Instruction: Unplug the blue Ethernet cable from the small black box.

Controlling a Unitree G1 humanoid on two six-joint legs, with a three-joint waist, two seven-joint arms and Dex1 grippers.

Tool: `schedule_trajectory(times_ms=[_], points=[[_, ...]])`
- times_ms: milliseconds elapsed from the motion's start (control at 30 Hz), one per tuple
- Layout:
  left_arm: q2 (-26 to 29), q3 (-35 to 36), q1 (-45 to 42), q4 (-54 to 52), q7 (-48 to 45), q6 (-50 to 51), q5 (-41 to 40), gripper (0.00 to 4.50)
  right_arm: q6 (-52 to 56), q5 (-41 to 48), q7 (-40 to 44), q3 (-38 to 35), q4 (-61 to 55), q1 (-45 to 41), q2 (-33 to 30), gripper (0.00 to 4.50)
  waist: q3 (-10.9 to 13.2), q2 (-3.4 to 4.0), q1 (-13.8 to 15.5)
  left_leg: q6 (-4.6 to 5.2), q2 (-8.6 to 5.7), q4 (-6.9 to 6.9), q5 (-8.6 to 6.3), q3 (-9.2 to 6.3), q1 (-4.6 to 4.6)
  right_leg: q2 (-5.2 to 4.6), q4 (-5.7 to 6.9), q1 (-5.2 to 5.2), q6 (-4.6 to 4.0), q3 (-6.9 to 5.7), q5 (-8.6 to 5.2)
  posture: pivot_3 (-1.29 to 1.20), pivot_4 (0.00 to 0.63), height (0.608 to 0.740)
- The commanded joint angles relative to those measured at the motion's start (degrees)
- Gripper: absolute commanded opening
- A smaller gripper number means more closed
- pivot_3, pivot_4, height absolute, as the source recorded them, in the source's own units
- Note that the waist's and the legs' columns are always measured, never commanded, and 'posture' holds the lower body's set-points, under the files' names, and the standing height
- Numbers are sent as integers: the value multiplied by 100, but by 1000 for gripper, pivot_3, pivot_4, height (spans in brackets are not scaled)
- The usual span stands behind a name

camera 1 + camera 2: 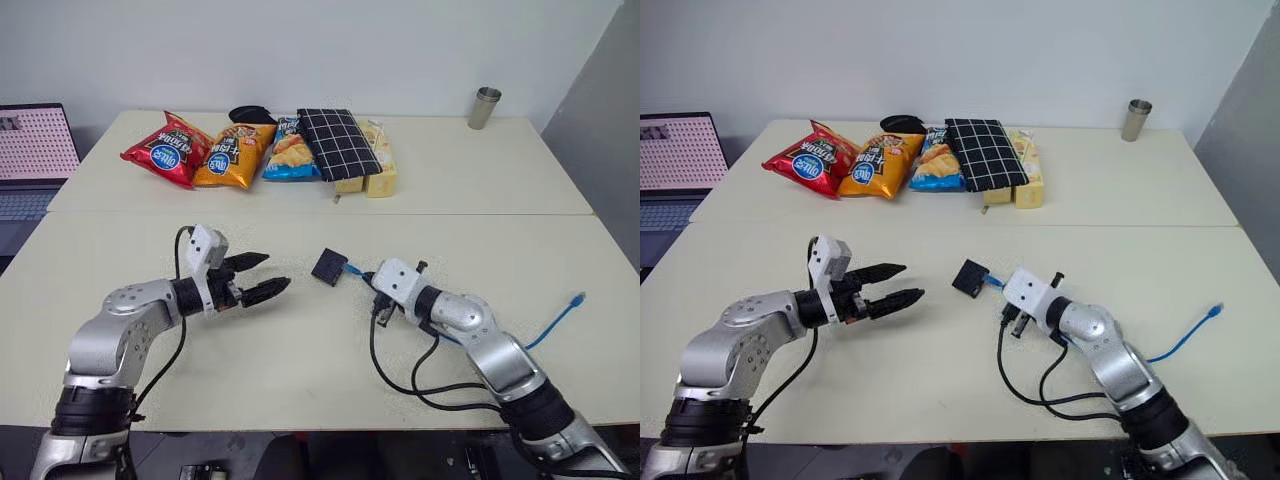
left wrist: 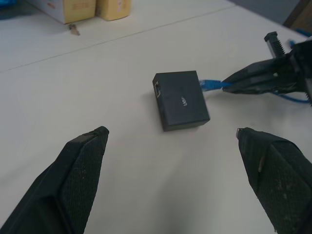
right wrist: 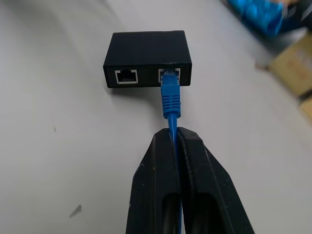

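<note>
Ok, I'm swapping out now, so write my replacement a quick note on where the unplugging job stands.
Right gripper: fingers shut on the blue Ethernet cable, just behind its plug.
Left gripper: fingers open, holding nothing, pointing at the small black box from its other side.
Things: the box lies on the table between both grippers; the cable's far end trails off on the robot's right.
Done: cable gripped.
Left: plug is still in its port; the box probably needs holding down, then pull the plug out.
</note>
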Motion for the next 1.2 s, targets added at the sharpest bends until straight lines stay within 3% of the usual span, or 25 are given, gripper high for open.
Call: schedule_trajectory(times_ms=[33, 200, 433, 1067, 1200], points=[[-48, 46, -246, 156, -174, 376, -343, 4500, -1289, -362, 116, 85, -183, -193, -284, 70, 1, 1, 0, 0, -1, 4, 0, -9, -5, 0, 1, 0, 0, -9, 0, 0, 150, 740], [-151, -199, -488, 361, -398, 426, -318, 4500, -2206, -413, 193, -42, -32, -381, -390, 70, 1, 1, 2, 0, -4, 17, 0, -40, -5, 1, 7, 15, 0, -36, 0, 0, 150, 740], [-247, -407, -614, 495, -735, 320, -286, 4500, -2616, -342, 270, -184, 57, -488, -322, 70, 1, 1, 3, 0, -7, 19, 0, -47, -6, 0, 4, 20, 0, -39, 0, 0, 150, 740], [-193, -375, -806, 740, -1361, 326, -404, 974, -3014, -228, 370, -472, 231, -495, -205, 0, 1, 1, 2, -1, -7, 20, 1, -49, -6, 0, 4, 21, 0, -40, 0, 0, 150, 740], [-175, -430, -799, 731, -1455, 242, -336, 788, -3182, -229, 522, -417, 196, -488, -221, 0, 1, 1, 1, -1, -7, 20, 1, -50, -5, 0, 5, 22, 0, -41, 0, 0, 150, 740]])
